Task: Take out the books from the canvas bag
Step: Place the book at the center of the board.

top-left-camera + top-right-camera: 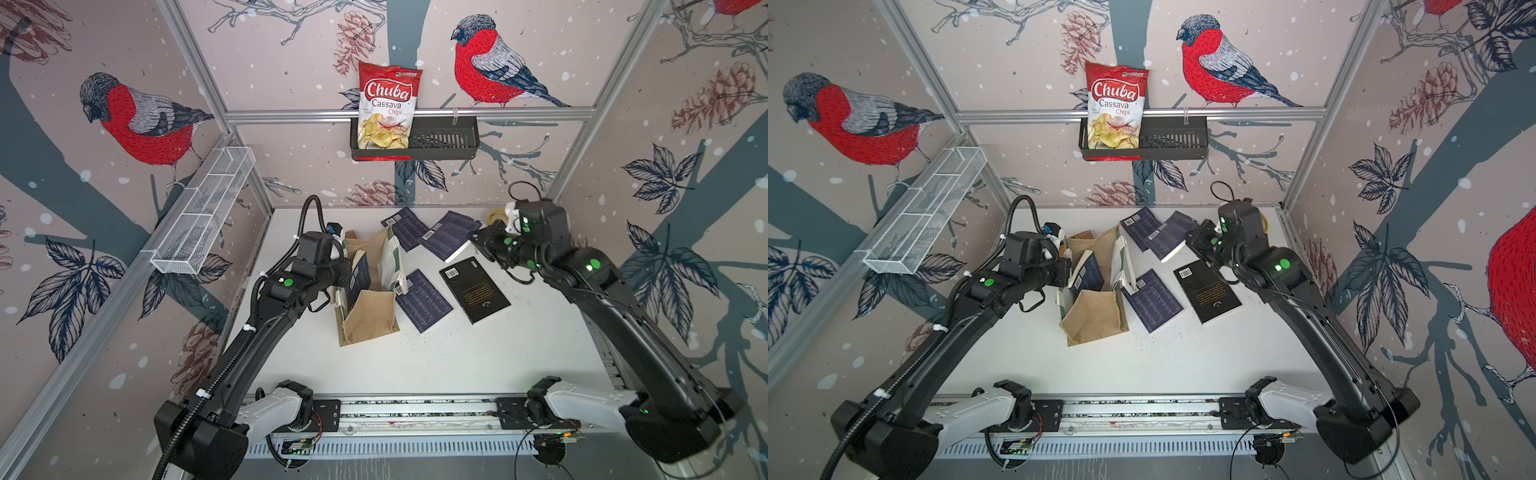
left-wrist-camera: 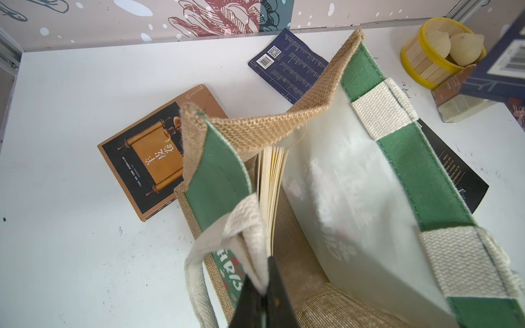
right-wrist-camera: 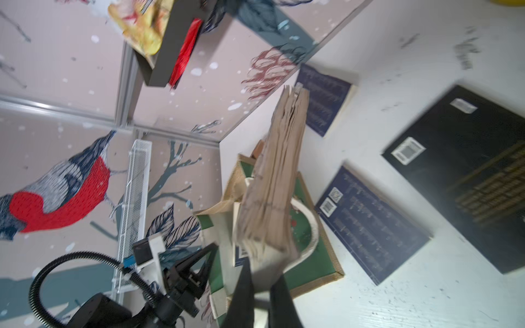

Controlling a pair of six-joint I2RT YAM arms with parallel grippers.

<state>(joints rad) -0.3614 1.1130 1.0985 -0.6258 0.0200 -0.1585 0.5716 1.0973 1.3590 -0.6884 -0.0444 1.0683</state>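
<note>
Pinching canvas bag (image 1: 370,320) by its handle with closed left gripper (image 2: 262,289); gripping navy book (image 3: 274,170) above desk (image 1: 457,361) with right gripper (image 3: 262,281).

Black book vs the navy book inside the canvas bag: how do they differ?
Black book lies flat on the table; navy book stands on edge inside the canvas bag. Black book is already out; navy book is not yet removed. Black book's cover is black with a barcode sticker; navy book's is dark blue. Both are thin paperbacks.
</note>
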